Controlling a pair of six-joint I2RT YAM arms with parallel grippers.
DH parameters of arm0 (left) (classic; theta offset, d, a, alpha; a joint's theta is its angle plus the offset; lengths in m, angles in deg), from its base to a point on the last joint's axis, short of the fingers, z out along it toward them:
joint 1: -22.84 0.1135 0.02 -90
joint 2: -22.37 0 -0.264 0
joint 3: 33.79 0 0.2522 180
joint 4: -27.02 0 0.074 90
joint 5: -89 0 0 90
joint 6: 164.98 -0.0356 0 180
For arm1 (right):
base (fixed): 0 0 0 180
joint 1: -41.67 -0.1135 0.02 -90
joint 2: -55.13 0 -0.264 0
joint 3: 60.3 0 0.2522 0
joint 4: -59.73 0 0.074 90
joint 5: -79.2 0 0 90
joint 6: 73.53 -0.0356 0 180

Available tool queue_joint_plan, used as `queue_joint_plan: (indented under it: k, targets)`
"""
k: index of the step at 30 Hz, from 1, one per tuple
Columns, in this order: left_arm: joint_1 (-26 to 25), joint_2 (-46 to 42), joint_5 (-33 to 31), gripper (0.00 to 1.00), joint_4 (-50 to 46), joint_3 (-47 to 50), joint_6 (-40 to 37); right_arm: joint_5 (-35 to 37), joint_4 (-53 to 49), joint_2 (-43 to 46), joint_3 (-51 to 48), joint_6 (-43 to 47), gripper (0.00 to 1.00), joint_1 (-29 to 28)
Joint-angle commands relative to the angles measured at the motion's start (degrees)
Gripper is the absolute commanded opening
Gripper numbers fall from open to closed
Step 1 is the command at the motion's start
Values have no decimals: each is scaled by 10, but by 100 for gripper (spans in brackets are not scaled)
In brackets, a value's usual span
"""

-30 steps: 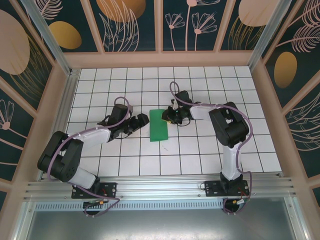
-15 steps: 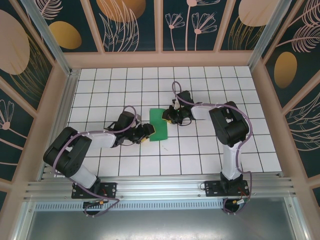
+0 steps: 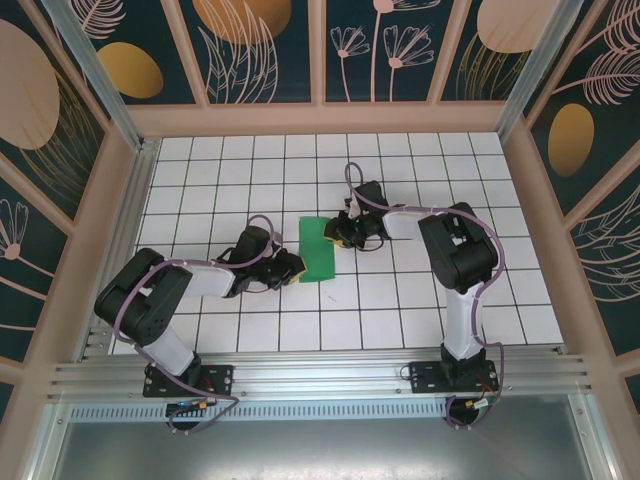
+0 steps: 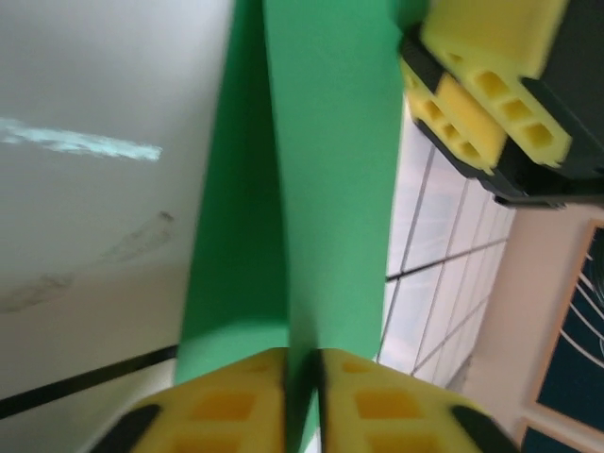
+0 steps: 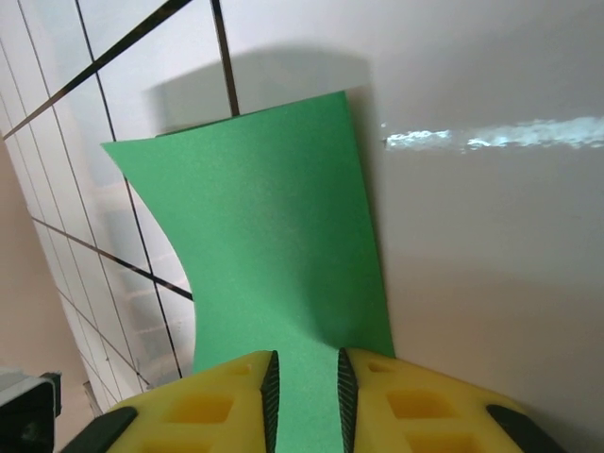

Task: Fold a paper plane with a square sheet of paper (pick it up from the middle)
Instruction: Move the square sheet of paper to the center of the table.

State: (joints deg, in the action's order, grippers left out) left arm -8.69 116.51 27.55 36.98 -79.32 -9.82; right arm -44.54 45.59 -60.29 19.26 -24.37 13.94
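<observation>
White grid-tiled table, dark floral walls

The square sheet of paper slips out of sight between the blurred pads of the left tool, which the bottom edge crops. The pads of the right tool likewise hide its opposite edge.

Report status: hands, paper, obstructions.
Left hand shut on the green paper, near-left edge. Right hand partly open on its far-right edge. Nothing else seen in the way.

Plain green paper, yellow pincer pads, black-gridded white table.
</observation>
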Motion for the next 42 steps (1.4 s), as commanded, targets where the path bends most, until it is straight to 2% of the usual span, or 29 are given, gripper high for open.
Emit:
queue_joint_plan:
  k: [1,6,12,24,27,31,34,42]
  targets:
    - [-3,-2,-51,7,-55,-5,-32,-5,8,53,-11,17,32,0]
    - [-3,-17,-94,0,-147,-26,-100,31,-18,97,-21,40,33,-10]
    - [-2,-40,-138,0,-254,-60,-176,56,-36,83,-7,51,28,-43]
    - [-3,-36,-143,2,-277,-97,-190,71,-71,-5,56,52,21,-60]
    - [-3,-36,-133,6,-266,-102,-181,72,-74,-13,53,49,21,-59]
    - [-3,-41,-102,22,-234,-102,-161,68,-72,-19,50,46,20,-62]
    - [-3,-48,-75,29,-200,-97,-143,66,-70,-22,49,45,20,-64]
    - [-3,-54,-39,36,-122,-85,-109,60,-64,-26,46,41,20,-65]
